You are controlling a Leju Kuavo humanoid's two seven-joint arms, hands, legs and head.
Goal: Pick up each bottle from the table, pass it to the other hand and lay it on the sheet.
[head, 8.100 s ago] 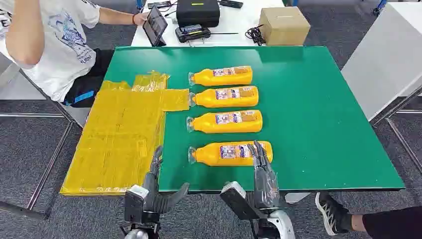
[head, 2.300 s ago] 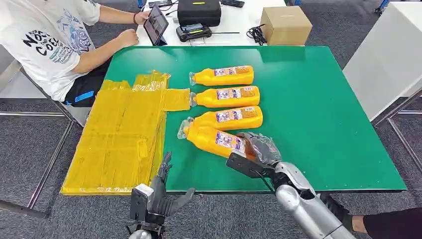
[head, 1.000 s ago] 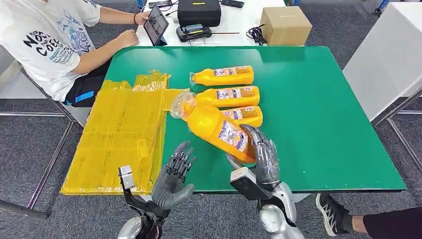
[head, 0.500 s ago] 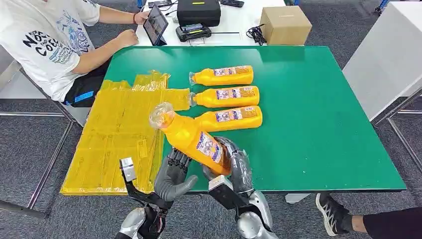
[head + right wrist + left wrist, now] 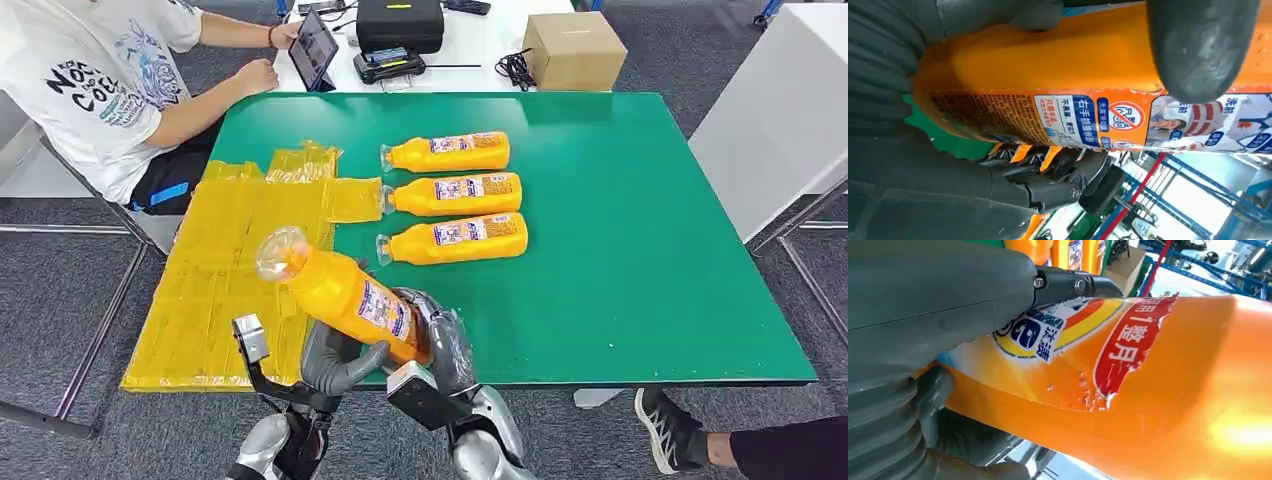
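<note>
The orange bottle (image 5: 345, 295) has moved left since half a second ago, and now the left hand (image 5: 335, 362) is open against it. In the head view, the right hand (image 5: 435, 335) grips the bottle's lower end and the left hand touches it from below. The bottle is tilted, with its clear cap up over the edge of the yellow sheet (image 5: 240, 270). Three more orange bottles (image 5: 452, 196) lie side by side on the green table (image 5: 640, 250). A person (image 5: 90, 80) in a white shirt sits at the far left corner, near a tablet (image 5: 312, 48). A cardboard box (image 5: 572, 48) sits on the white table behind.

In the left wrist view, the left hand (image 5: 938, 315) presses on the bottle's (image 5: 1128, 390) label, and its red patch has white Chinese writing.

In the right wrist view, the right hand (image 5: 948, 165) wraps the bottle (image 5: 1048, 65). The label has small Chinese writing, too small to read, and a round red "no" sign.
</note>
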